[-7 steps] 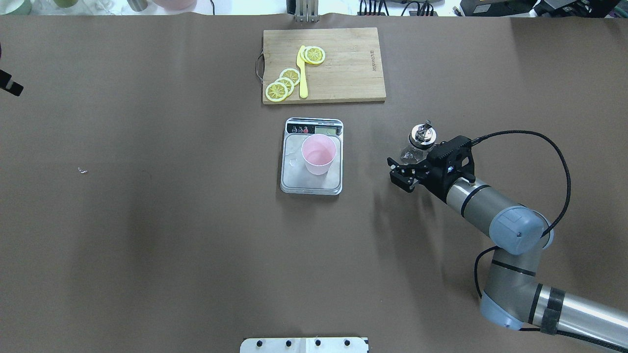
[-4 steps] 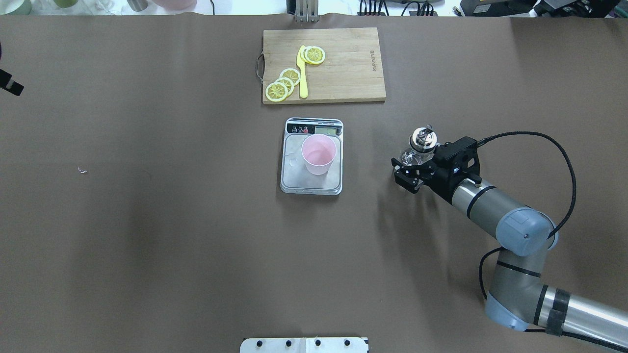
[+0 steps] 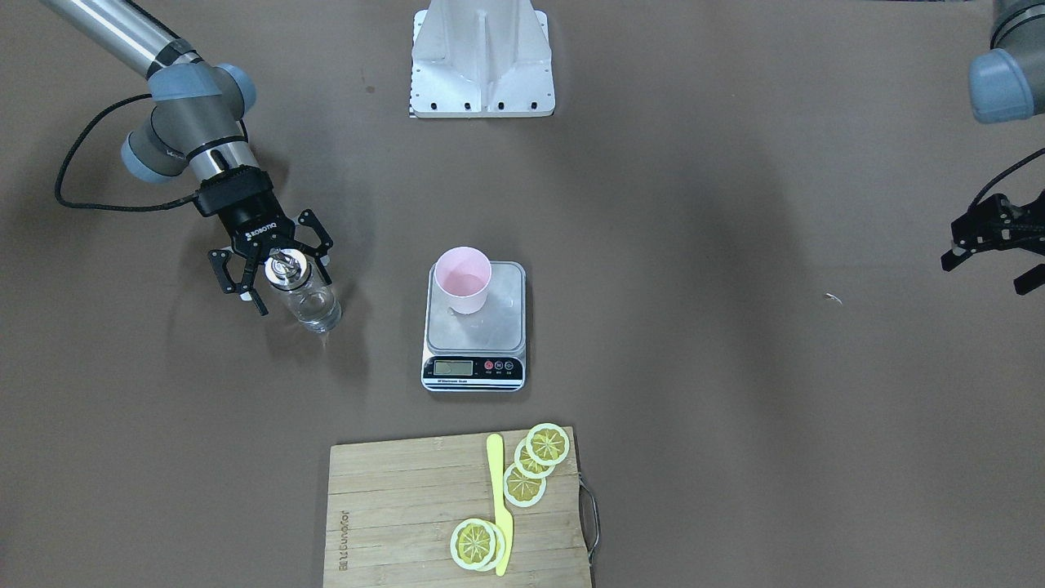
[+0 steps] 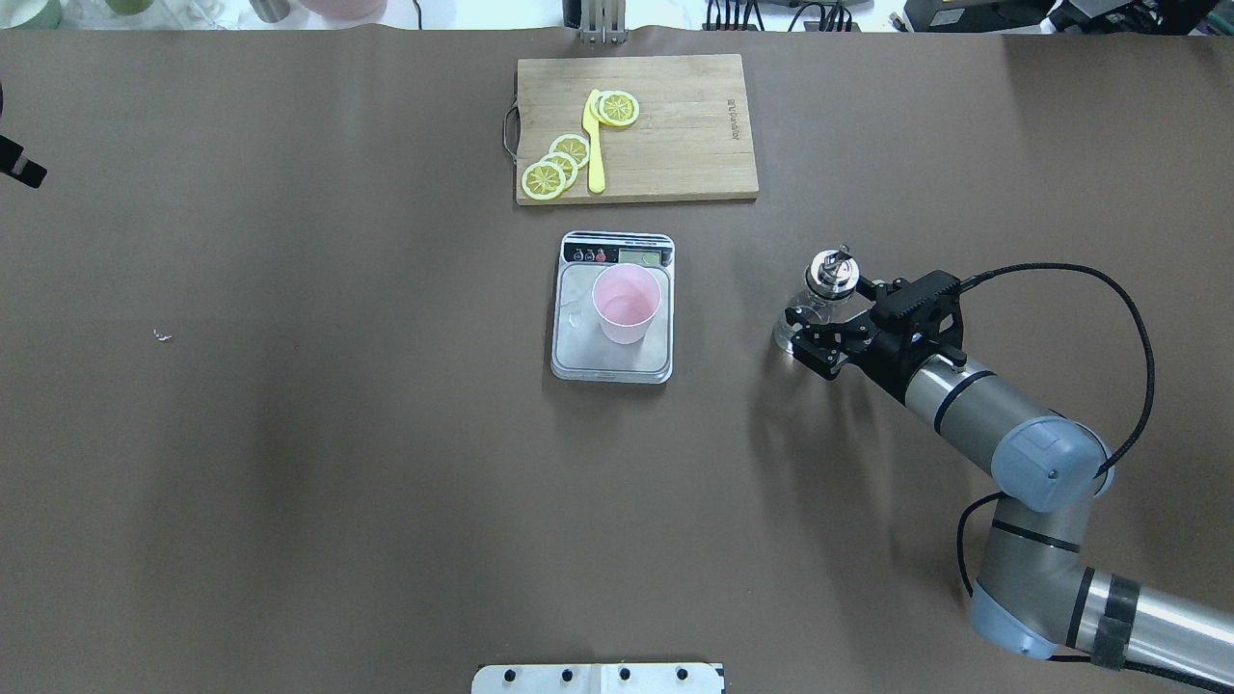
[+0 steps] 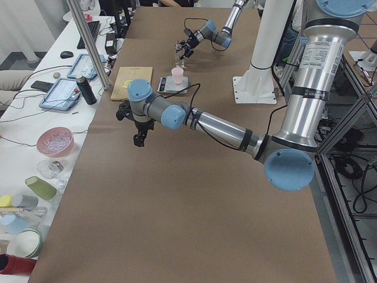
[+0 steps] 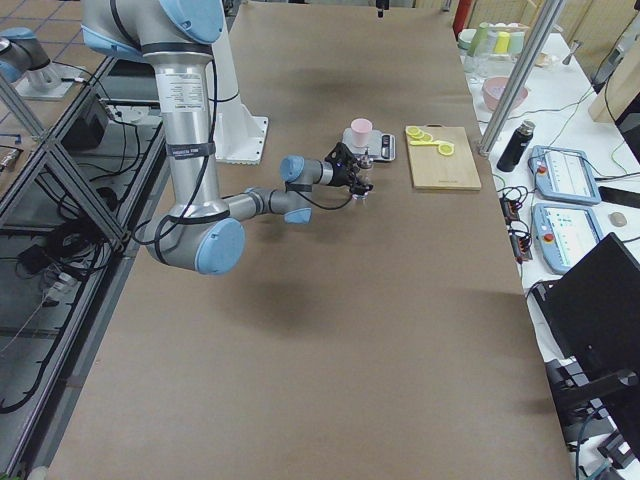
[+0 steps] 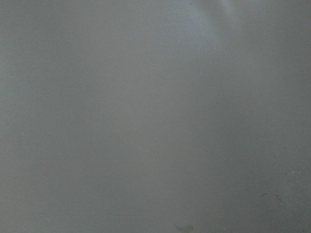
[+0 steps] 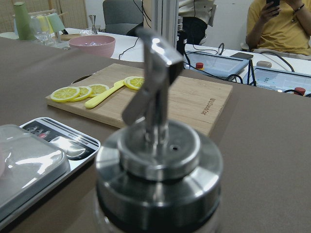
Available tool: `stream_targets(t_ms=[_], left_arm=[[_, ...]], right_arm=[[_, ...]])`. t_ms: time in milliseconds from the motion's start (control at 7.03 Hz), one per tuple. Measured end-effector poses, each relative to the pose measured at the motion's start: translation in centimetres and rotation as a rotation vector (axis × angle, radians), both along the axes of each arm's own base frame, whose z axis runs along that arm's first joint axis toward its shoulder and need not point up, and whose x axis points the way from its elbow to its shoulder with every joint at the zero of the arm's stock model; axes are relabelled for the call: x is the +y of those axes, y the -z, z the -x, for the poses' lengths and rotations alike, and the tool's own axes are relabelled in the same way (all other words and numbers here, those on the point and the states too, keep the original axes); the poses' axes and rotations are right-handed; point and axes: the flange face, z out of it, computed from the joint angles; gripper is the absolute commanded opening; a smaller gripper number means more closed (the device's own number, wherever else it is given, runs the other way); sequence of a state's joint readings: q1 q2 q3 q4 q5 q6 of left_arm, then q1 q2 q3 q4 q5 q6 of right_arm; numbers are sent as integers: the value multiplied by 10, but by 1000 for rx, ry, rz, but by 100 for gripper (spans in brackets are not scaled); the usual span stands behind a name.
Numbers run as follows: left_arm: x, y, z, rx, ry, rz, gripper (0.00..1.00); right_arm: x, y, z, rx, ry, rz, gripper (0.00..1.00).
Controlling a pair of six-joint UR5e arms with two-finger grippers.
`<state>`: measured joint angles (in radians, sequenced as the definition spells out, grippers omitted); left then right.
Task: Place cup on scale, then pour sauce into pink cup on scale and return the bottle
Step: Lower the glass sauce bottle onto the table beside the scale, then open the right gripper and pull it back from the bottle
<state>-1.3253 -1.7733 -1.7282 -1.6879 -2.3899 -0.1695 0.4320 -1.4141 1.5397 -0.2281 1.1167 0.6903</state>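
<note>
The pale pink cup [image 4: 627, 301] stands upright on the silver scale [image 4: 578, 359], also seen from the front [image 3: 463, 278]. The clear glass bottle [image 4: 818, 304] with its metal pourer cap [image 3: 282, 266] stands on the table to the right of the scale. Clear sauce shows in its lower part [image 3: 320, 312]. My right gripper [image 4: 810, 339] is open, its jaws on either side of the bottle's top. The cap stands large in the right wrist view [image 8: 158, 160]. My left gripper [image 3: 989, 271] is open and empty above the table on the left.
A wooden cutting board [image 4: 675, 125] with lemon slices [image 4: 557, 162] and a yellow knife [image 4: 595, 145] lies behind the scale. The robot's white base plate [image 3: 482, 57] is at the near edge. The left wrist view shows only bare brown table.
My right arm has drawn back to the right, away from the scale, with its jaws open. The bottle has stayed standing in place. Cup and scale have not moved.
</note>
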Motion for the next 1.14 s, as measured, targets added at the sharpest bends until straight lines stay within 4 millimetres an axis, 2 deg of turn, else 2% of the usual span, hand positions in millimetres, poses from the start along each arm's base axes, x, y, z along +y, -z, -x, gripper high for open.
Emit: stream_targets(t_ms=[285,569,712,1139], left_arm=[[1,3,0,2,0,-3,97],[2,3,0,2,0,-3,97],[2,3,1,1,0,-3,97],[2,3,0,1,0,-2,97]], right_arm=[[14,-7,5,-1,-14,12,100],[28,-5,11,-7,-18,8,100],[36,-4,8,-10,-15,7,100],[64,-11,-28,-2,9,9,99]])
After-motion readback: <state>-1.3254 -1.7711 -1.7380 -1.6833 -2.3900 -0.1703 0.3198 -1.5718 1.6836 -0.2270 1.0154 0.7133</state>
